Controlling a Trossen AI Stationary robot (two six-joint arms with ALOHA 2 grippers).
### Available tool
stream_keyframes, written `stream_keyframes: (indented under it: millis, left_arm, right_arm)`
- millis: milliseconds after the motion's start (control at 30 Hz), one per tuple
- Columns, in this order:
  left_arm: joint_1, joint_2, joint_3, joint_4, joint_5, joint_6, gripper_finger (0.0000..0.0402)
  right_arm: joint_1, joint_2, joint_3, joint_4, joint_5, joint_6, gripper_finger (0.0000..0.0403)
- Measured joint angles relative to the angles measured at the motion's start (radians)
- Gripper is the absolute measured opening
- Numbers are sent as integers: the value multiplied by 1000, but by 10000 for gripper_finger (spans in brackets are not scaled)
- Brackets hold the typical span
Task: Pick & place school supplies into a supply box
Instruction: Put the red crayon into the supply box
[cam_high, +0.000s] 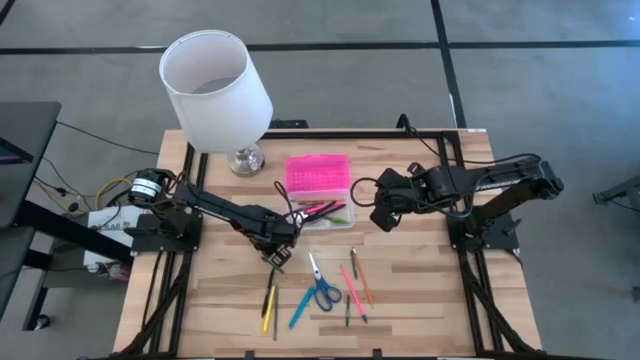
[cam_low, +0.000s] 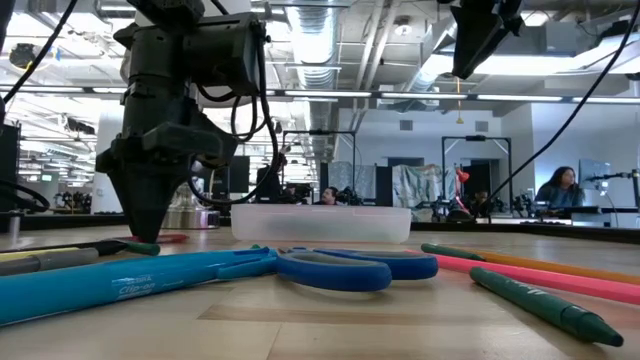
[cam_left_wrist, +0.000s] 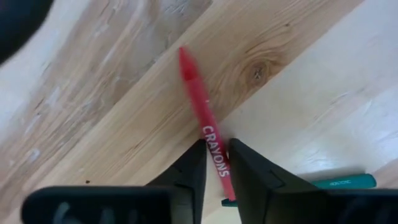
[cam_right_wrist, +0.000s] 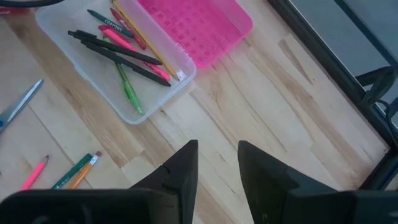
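Left pincer (cam_left_wrist: 216, 163) pinches a red crayon (cam_left_wrist: 202, 118) lettered "CRAYONS" on the worktop (cam_left_wrist: 298, 74); right pincer (cam_right_wrist: 217, 163), fingers spread, hovers beside the clear box (cam_right_wrist: 143, 93) with its pink lid.

From the scissors (cam_high: 321, 288), your supply box (cam_high: 326, 213) lies at twelve o'clock — lampshade (cam_high: 215, 90) at eleven, behind it; loose pencils (cam_high: 356, 285) at three.

Overhead view straight down, low view level across table (cam_low: 330, 330), wrist views close, only the right one showing supply box (cam_right_wrist: 134, 93).
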Motion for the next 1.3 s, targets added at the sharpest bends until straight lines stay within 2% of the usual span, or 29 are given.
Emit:
stream_keyframes:
  millis: [267,400,767,1100,1300]
  left_arm:
    - [-2,0,0,-2,-39,194,35]
    - [-2,1,1,-11,-63,352,35]
    - [-1,1,0,22,-79,624,37]
    - [-1,1,-1,39,-87,815,37]
    - [0,2,-1,42,-87,871,35]
  right_arm:
    - [0,0,0,0,2,0,107]
    - [0,0,0,0,3,0,107]
    - [0,0,0,7,3,2,107]
    - [0,0,0,38,1,2,107]
    - [0,0,0,38,0,3,107]
